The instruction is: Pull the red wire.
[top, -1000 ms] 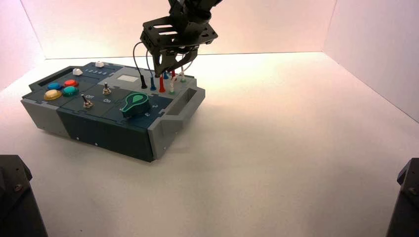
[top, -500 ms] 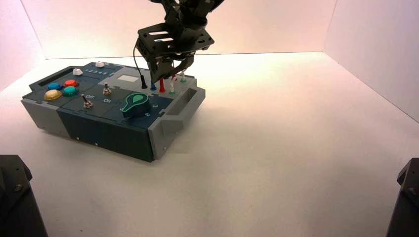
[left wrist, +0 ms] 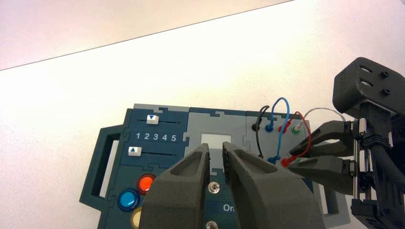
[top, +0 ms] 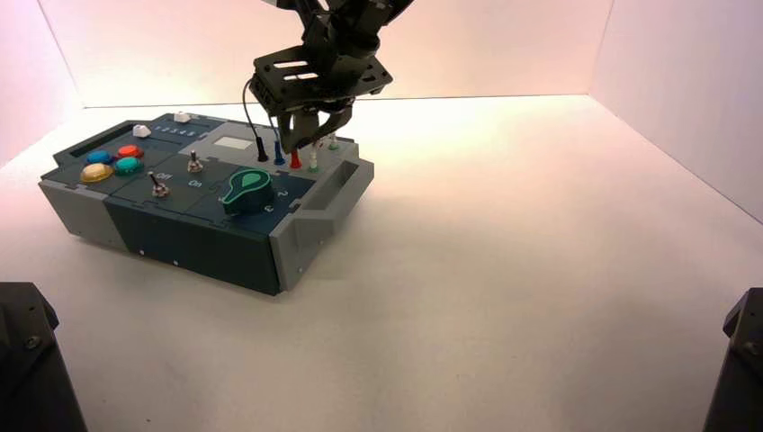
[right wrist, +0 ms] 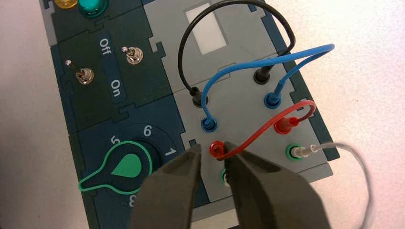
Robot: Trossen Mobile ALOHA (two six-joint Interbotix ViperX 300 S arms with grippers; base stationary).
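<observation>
Red wire [right wrist: 265,128], high view's upper centre: both plugs seated, your pull outstanding. Right gripper [right wrist: 213,150], same place: jaws open about one plug [right wrist: 216,148]. Left gripper [left wrist: 216,147]: idle, part open; arm [top: 34,360] lower left.

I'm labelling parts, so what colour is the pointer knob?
The knob is green; right wrist view.

The box [top: 193,246] sits on the left part of the table [top: 468,315]. At its left end, two sliders [top: 141,131] lie behind four buttons [top: 112,162]. Two toggle switches [top: 195,164] stand between the buttons and the knob [top: 246,191], which is at the front right. Behind the knob, four wires [right wrist: 267,62] arch side by side, just right of the pale rectangle [top: 234,142]. A handle [top: 335,202] adjoins the right end.
</observation>
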